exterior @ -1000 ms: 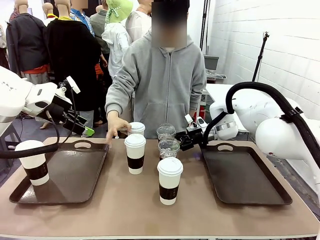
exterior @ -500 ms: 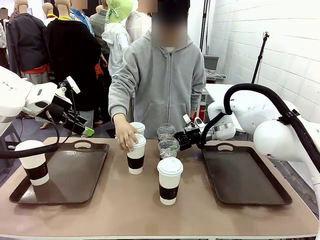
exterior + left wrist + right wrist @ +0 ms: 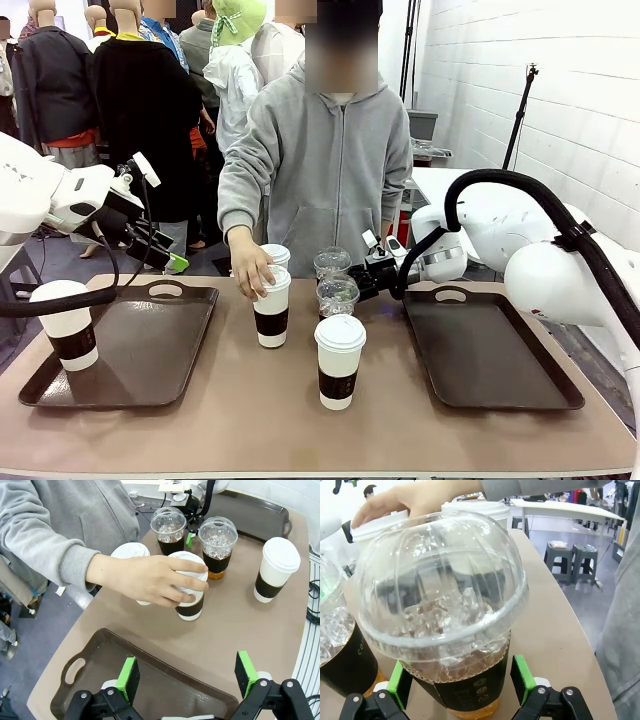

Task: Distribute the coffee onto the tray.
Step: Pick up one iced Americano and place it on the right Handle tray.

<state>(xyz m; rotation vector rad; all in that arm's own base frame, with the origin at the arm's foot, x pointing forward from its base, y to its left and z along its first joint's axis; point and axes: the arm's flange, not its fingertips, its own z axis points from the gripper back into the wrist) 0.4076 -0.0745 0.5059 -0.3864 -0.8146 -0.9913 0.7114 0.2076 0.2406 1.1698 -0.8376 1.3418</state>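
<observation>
The coffee stands mid-table: a sleeved white cup (image 3: 271, 310) with the person's hand (image 3: 250, 270) on its lid, another (image 3: 275, 257) behind it, a third (image 3: 340, 360) in front, and two clear dome-lidded cups (image 3: 332, 264) (image 3: 338, 296). A fourth white cup (image 3: 65, 325) stands on the left tray (image 3: 150, 350). My right gripper (image 3: 362, 280) is open, its green pads (image 3: 522, 677) on either side of the base of a dome cup (image 3: 445, 605). My left gripper (image 3: 187, 675) hangs open above the left tray's (image 3: 150, 680) far end, facing the hand (image 3: 145, 577) and cups.
The right tray (image 3: 490, 345) lies bare beside my right arm. The person in a grey hoodie stands at the far edge. Bare table lies in front of the cups.
The person's hand moved from the table near the left tray onto the middle white cup's lid. My right gripper edged left around the dome cup. The left arm stayed still.
</observation>
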